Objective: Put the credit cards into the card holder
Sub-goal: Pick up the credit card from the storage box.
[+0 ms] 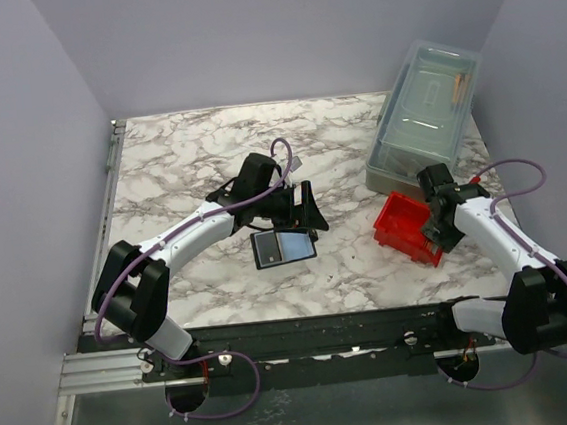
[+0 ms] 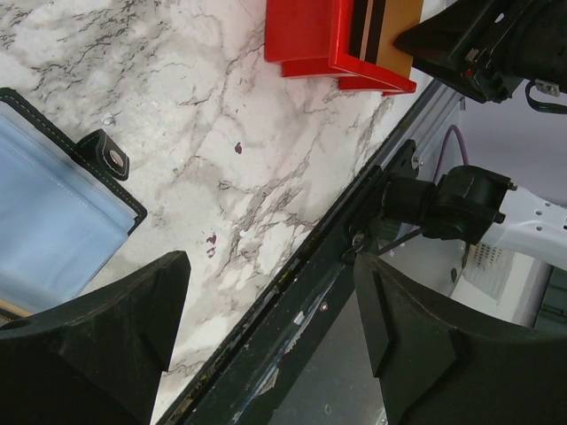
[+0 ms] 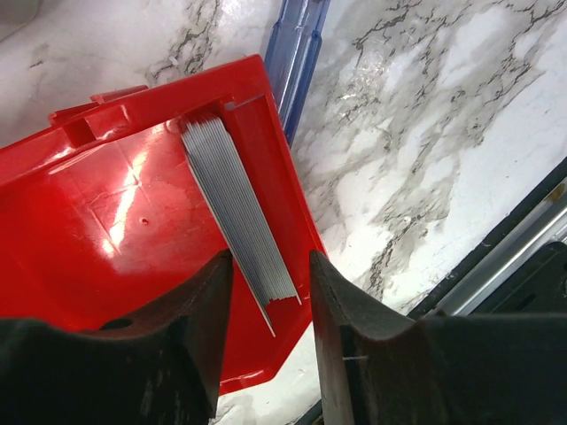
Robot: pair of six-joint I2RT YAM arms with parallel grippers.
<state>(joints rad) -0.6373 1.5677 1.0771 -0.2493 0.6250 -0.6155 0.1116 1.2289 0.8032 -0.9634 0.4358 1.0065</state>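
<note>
The card holder [image 1: 283, 246] lies open on the marble table, black with a pale blue inner panel; it also shows at the left of the left wrist view [image 2: 53, 221]. My left gripper [image 1: 303, 211] is open and empty just behind it, its fingers [image 2: 89, 354] wide apart. The credit cards stand on edge as a stack [image 3: 239, 212] against the right wall of the red bin [image 3: 106, 204], their edges grey-white; an orange-gold face [image 2: 385, 27] shows in the left wrist view. My right gripper [image 3: 270, 301] is open over the bin [image 1: 405, 226], one finger on each side of the stack's near end, gaps showing.
A clear lidded box [image 1: 425, 113] stands at the back right, right behind the red bin; a separate bluish plastic item beside the bin shows in the right wrist view. The table's front rail [image 1: 325, 329] runs along the near edge. Lilac walls enclose the table.
</note>
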